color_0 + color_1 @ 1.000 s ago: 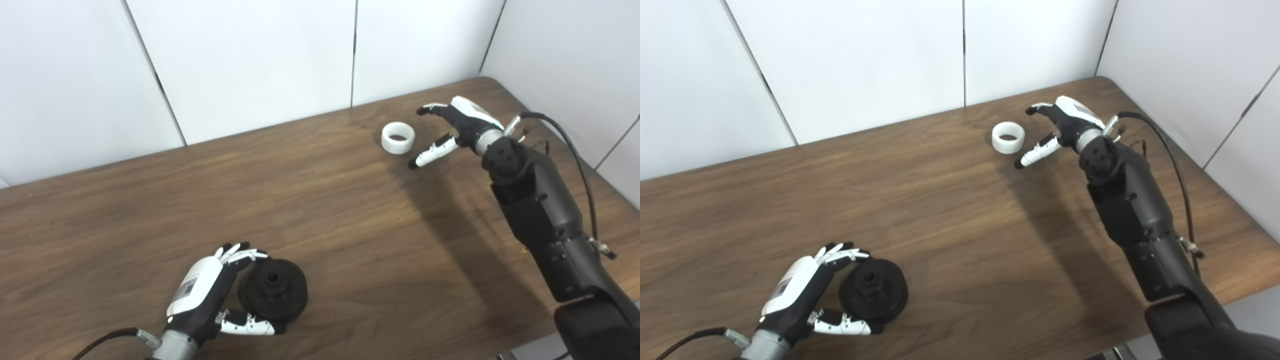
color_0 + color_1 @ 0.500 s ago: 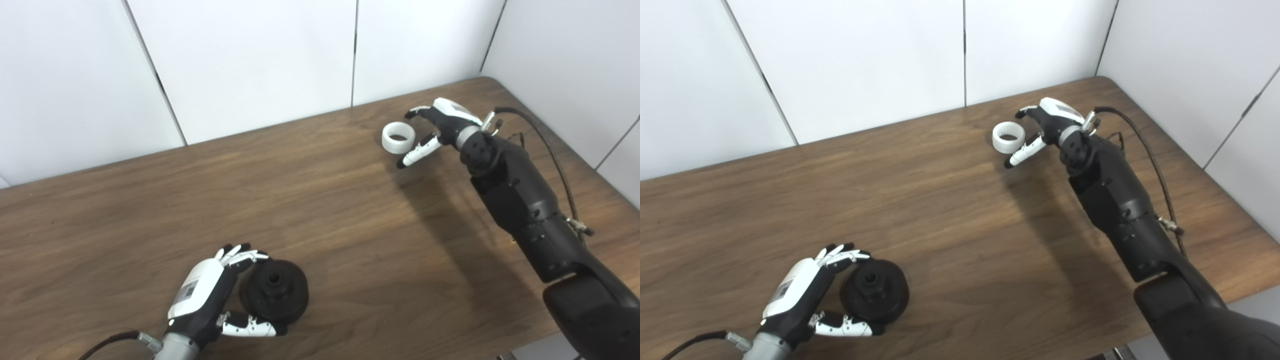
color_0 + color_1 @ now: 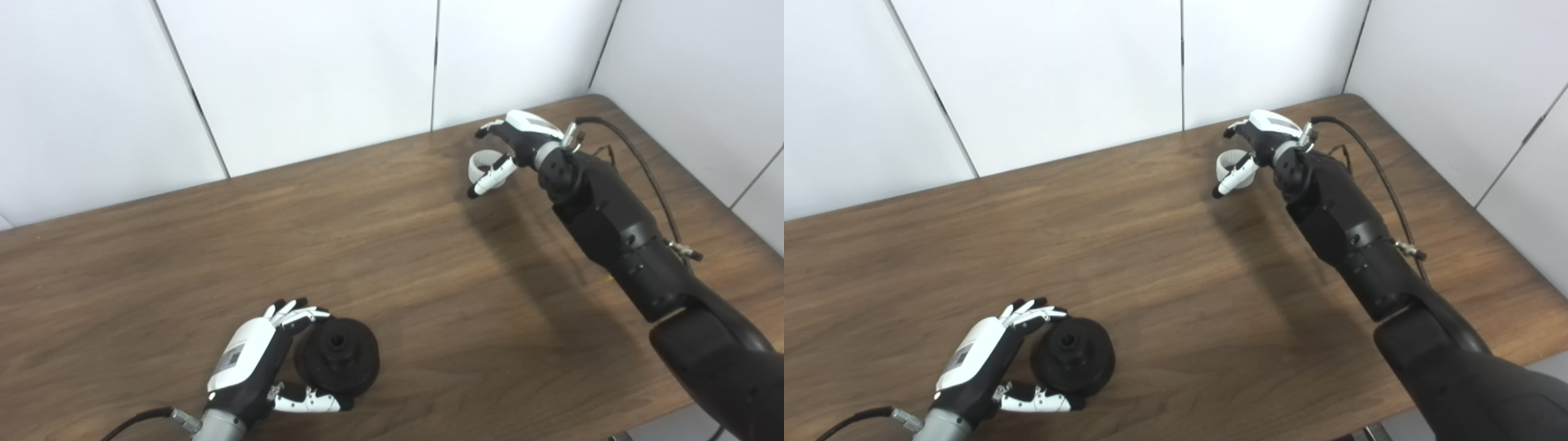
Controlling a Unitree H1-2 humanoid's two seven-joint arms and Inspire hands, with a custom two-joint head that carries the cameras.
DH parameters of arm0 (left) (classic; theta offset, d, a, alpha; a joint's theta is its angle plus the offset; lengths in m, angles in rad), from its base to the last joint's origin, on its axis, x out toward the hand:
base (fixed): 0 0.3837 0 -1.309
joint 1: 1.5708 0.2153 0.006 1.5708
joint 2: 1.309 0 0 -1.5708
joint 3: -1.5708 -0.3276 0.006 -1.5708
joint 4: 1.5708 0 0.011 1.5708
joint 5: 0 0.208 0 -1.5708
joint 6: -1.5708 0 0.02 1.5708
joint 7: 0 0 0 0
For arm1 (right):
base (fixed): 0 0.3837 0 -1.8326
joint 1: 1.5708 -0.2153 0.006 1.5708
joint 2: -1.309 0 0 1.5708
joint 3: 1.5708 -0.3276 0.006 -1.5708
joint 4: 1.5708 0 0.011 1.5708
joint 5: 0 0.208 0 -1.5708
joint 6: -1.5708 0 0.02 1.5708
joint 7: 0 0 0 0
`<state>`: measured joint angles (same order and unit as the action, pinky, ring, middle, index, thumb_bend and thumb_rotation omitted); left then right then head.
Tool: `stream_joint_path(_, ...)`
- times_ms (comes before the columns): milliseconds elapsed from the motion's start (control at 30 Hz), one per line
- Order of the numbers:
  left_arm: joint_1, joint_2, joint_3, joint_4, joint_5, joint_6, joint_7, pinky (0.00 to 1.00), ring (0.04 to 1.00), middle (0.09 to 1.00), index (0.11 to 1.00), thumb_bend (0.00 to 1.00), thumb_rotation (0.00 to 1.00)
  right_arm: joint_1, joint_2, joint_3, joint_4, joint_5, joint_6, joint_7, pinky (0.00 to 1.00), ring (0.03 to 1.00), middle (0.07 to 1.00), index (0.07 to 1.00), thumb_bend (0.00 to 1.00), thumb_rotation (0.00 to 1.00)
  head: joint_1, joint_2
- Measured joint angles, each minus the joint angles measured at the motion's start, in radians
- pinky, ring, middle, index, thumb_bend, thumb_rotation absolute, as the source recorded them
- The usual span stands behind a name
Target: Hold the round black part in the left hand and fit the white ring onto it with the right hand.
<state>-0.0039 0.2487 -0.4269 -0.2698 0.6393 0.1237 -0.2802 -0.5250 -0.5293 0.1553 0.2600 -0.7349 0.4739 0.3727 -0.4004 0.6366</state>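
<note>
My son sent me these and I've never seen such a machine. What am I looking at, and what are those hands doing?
It is a humanoid robot at a wooden table. Both pictures come from two cameras on its head, side by side, so they show one scene. The left hand cups a round black part that sits on the table. Far across, the right hand has its fingers apart around a white ring; whether it grips it yet is unclear.
</note>
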Motion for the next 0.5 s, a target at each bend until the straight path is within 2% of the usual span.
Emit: stream_joint_path(500,0.006,-0.002,-0.008,-0.02,0.02,0.023,-0.005,1.0,0.944,0.829,0.483,0.52,0.05,-0.018,-0.012,0.048,0.038,-0.003,0.0,-0.022,1.0,0.971,0.935,0.8,0.88,0.28,0.005,0.006)
